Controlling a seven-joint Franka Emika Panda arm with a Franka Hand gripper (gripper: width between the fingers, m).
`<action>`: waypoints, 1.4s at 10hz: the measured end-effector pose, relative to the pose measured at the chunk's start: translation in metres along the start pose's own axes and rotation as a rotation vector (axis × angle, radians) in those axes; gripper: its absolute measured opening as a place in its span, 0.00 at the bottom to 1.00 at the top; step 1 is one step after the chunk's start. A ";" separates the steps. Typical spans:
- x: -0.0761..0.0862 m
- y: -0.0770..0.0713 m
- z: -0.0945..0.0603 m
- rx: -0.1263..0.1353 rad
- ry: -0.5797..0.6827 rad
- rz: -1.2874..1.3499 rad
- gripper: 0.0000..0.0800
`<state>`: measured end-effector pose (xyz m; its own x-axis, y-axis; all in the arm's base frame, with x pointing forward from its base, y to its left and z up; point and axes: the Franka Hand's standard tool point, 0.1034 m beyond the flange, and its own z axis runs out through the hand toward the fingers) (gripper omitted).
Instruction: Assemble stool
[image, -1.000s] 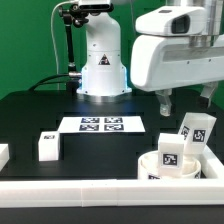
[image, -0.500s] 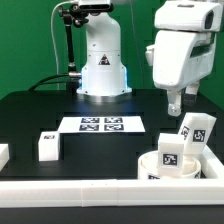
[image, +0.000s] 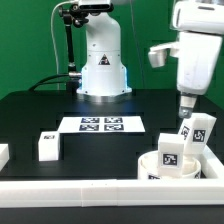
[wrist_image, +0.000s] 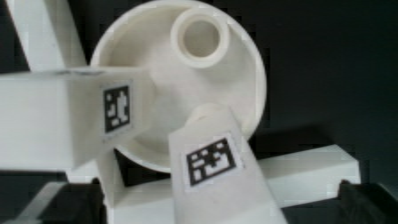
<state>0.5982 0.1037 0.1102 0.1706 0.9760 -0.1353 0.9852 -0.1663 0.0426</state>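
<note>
The stool's round white seat (image: 146, 163) lies near the front of the table at the exterior view's right. Two tagged white legs rest against it, one (image: 170, 150) in front and one (image: 198, 130) behind. A third leg (image: 47, 146) stands alone at the exterior view's left. My gripper (image: 185, 108) hangs open just above the rear leg, holding nothing. In the wrist view the seat (wrist_image: 178, 75) fills the upper middle of the picture with both legs (wrist_image: 63, 110) (wrist_image: 214, 160) across it. My gripper (wrist_image: 210, 207) shows as dark fingertips (wrist_image: 50, 205) either side of the nearer leg.
The marker board (image: 100, 124) lies flat before the robot base (image: 102, 70). A long white rail (image: 90, 197) borders the table's front edge. Another white piece (image: 3, 154) sits at the far left edge of the exterior view.
The arm has turned the gripper almost on the spot, and it still hangs over the seat and its two legs. The jaws stayed open.
</note>
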 end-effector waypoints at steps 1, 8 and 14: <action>0.005 -0.002 0.000 -0.002 -0.004 -0.061 0.81; 0.007 -0.004 0.013 0.005 -0.035 -0.202 0.81; 0.008 -0.003 0.020 0.008 -0.040 -0.191 0.50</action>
<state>0.5971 0.1096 0.0893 -0.0192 0.9836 -0.1793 0.9998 0.0202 0.0042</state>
